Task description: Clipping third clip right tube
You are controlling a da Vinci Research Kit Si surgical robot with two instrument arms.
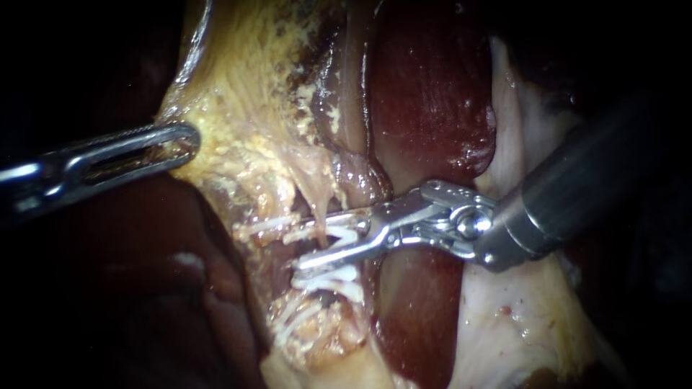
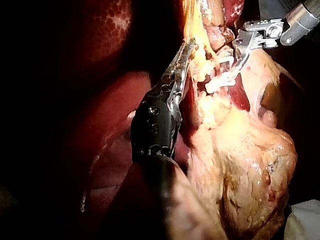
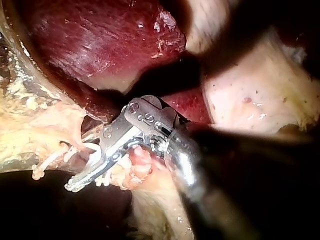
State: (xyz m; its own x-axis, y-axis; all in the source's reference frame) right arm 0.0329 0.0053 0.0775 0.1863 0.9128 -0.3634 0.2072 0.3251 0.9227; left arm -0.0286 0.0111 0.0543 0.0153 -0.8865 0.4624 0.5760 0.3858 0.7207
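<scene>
Right instrument straddles tube (cramped) — seemingly.

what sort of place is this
Likely a surgical training bench seen by endoscope, though the room itself is out of view: bare liver, white clips, the left instrument gripping yellowish tissue, and the right instrument open-jawed at them.

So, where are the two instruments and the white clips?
left instrument (image 1: pixel 189 141): endoscope view, its tip, at the yellowish tissue.
right instrument (image 1: pixel 310 242): endoscope view, its tip, among the clips.
white clips (image 1: pixel 328 277): endoscope view, the middle of one clip just under the right instrument's tip.
</scene>
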